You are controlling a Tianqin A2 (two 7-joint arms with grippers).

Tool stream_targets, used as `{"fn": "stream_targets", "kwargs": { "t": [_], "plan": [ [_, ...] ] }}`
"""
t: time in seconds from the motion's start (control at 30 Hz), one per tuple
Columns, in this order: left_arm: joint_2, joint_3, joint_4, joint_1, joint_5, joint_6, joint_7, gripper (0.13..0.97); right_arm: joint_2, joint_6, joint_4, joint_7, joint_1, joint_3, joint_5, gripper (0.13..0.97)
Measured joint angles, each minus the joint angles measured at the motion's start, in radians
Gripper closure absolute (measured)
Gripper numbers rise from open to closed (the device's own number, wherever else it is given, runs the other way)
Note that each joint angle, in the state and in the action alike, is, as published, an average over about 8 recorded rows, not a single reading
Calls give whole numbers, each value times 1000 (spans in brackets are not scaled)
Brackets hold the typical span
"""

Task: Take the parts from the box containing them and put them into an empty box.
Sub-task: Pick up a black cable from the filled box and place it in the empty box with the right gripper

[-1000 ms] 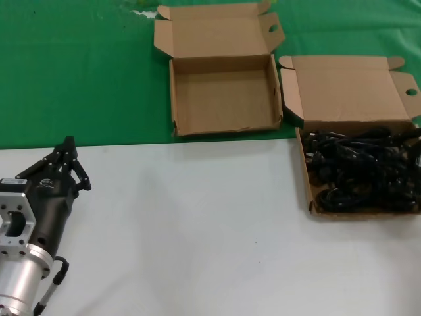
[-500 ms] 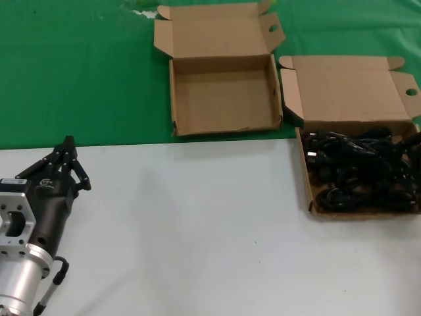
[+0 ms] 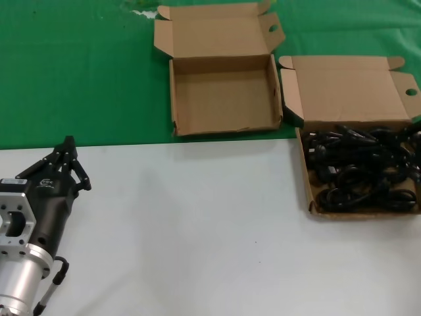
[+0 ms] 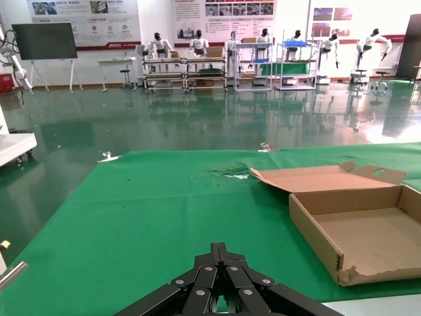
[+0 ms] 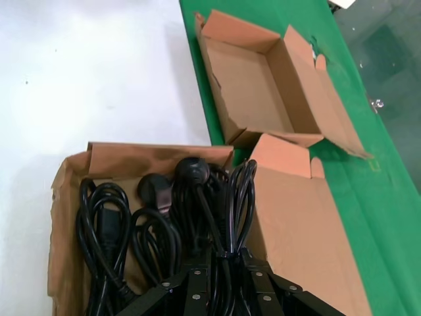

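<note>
- Right wrist view shows my right gripper closed on a black cable bundle over the parts box, which sits at the right where white table meets green cloth.
- My empty box sits just beside it on the cloth, lid open.
- My left gripper rests pinched together, well apart, at the table's left.

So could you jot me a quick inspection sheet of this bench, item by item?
Surface: white table in front, green cloth behind.
Job's things: empty box open on the cloth; box containing them beside it, full of black power cords.
Clutter: nothing seen.
Grippers: left gripper shut, parked low over the white table; right gripper down among the cords, pinching one.
Cables: only the cords.
Surroundings: exhibition hall with shelving racks.
</note>
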Motion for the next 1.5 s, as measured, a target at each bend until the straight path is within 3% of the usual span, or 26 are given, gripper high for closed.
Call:
{"fn": "stream_targets", "kwargs": {
  "t": [0.63, 1.07, 1.5],
  "plan": [
    [0, 0, 0, 0, 0, 0, 0, 958, -46, 4, 56, 33, 69, 1, -3, 885],
    [0, 0, 0, 0, 0, 0, 0, 958, -204, 57, -16, -3, 137, -40, -11, 885],
    [0, 0, 0, 0, 0, 0, 0, 958, -396, 114, -170, -71, 223, -95, -26, 885]
  ]
}}
